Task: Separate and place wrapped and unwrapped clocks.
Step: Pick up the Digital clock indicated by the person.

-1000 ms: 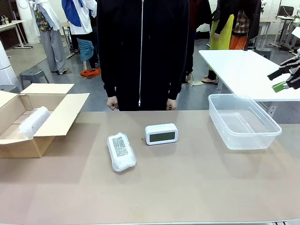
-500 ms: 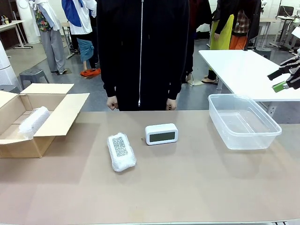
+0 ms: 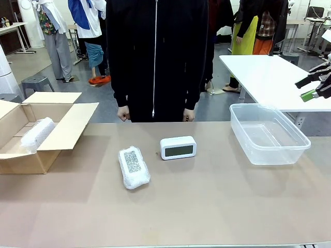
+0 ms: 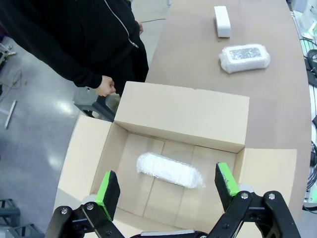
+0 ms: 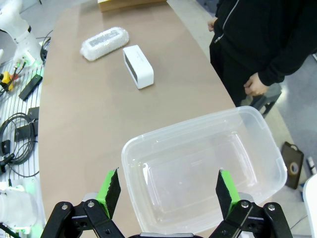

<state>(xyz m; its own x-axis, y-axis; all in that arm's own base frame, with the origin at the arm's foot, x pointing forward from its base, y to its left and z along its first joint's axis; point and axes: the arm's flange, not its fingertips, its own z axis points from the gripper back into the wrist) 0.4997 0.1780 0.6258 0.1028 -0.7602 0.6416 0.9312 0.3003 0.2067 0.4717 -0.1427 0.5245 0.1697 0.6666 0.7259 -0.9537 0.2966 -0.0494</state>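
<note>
- Front view: open bench (image 3: 207,206) surrounds the loose bundle (image 3: 134,167) and the bare white clock (image 3: 178,148) near it at mid-bench. The cardboard box (image 3: 67,129) at the left edge holds the boxed bundle (image 3: 36,133). The clear tub (image 3: 240,126) sits at the right, and the right tool (image 3: 309,88) hangs high beyond it.
- Left wrist view: the left tool (image 4: 167,184), fingers spread wide and empty, points down into the open box, high up and short of the boxed bundle.
- Right wrist view: the right tool, fingers wide apart and holding nothing, is poised over the tub, well apart from the clock and the loose bundle.
</note>
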